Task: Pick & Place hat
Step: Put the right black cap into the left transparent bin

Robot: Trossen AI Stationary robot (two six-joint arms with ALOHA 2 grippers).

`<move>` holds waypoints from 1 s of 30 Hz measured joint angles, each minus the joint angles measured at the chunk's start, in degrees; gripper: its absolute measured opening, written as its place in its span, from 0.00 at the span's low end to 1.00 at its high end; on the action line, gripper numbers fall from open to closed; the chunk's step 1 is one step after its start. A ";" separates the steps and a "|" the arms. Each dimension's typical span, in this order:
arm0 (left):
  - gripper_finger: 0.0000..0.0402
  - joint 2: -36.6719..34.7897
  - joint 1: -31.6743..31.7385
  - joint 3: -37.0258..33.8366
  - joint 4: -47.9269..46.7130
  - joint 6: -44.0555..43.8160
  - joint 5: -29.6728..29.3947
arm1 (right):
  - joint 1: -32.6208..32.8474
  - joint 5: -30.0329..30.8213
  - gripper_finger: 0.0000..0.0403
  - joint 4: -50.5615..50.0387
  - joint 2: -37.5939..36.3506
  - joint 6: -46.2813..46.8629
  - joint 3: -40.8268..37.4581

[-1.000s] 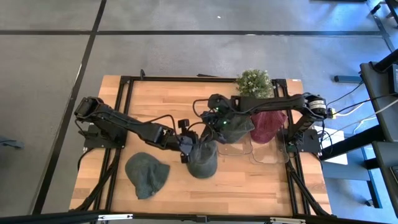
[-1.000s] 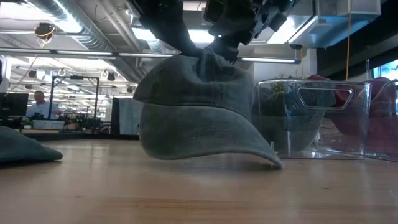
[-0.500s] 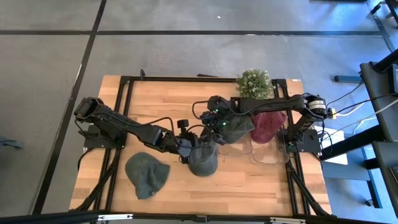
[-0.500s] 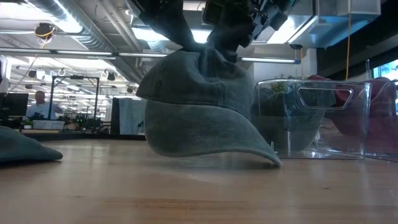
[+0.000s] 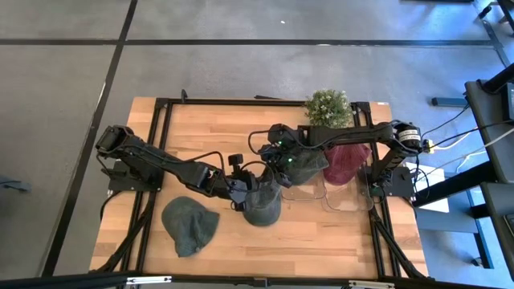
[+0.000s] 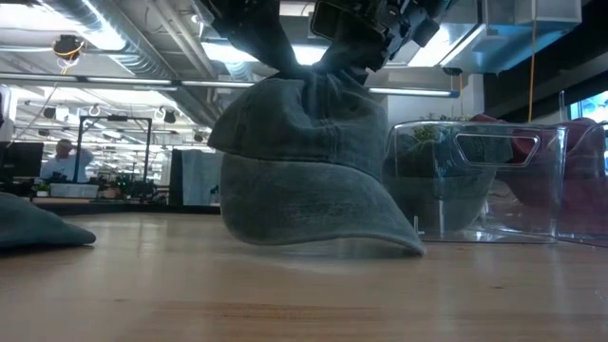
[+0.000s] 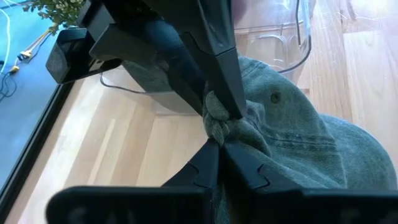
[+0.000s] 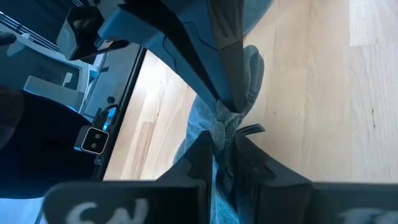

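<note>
In the same place as a second ago, the green hat (image 6: 304, 171) is seen with its brim on the bench (image 5: 337, 233), its crown pinched by both the left pincer (image 7: 219, 127) and right pincer (image 8: 222, 130). Lifting appears next; clear bins (image 6: 475, 180) beside it could obstruct. Another hat (image 5: 189, 225) lies nearby.

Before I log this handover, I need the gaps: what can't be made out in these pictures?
- High view: the fingers on the middle hat are hidden by both arms.
- Low view: the second green hat is cut by the picture's edge.
- Low view: the clear bin blurs the red hat behind it.
</note>
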 joint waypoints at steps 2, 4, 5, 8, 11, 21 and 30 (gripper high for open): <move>0.04 0.00 0.11 0.00 0.02 0.00 0.02 | 0.00 0.00 0.09 0.00 0.00 0.02 0.00; 0.05 0.00 0.11 0.00 0.04 -0.02 0.01 | 0.00 0.00 0.09 0.01 0.00 0.31 0.00; 0.05 0.00 0.11 0.00 0.06 -0.05 0.00 | 0.00 0.00 0.09 0.01 0.00 0.68 0.00; 0.05 0.00 0.11 0.00 0.10 -1.97 0.02 | 0.00 0.00 0.09 0.04 0.00 1.51 0.00; 0.08 0.00 0.11 0.00 0.11 -3.56 0.03 | 0.00 0.02 0.09 0.05 0.00 1.53 0.00; 0.27 -0.90 -0.07 0.00 -1.75 -4.72 -0.62 | -0.24 2.33 0.09 0.02 -1.32 1.25 0.00; 0.30 -12.18 -0.26 -0.15 -3.05 -2.14 -0.81 | -3.14 9.33 0.09 -0.19 -6.91 0.04 0.42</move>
